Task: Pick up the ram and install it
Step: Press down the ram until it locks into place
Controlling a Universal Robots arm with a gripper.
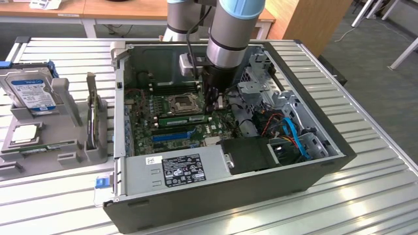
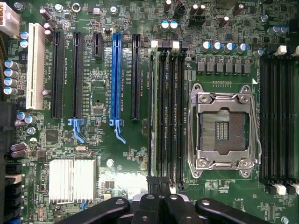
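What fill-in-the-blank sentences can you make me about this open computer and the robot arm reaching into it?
1. The long slot between the black expansion slots is coloured ___.
2. The processor socket holds no chip: it is ___.
3. The hard drive stands to the exterior view's ___ of the computer case.
4. The claw hangs at the end of the memory slots with its jaws ___.

Missing words: blue; empty; left; shut.
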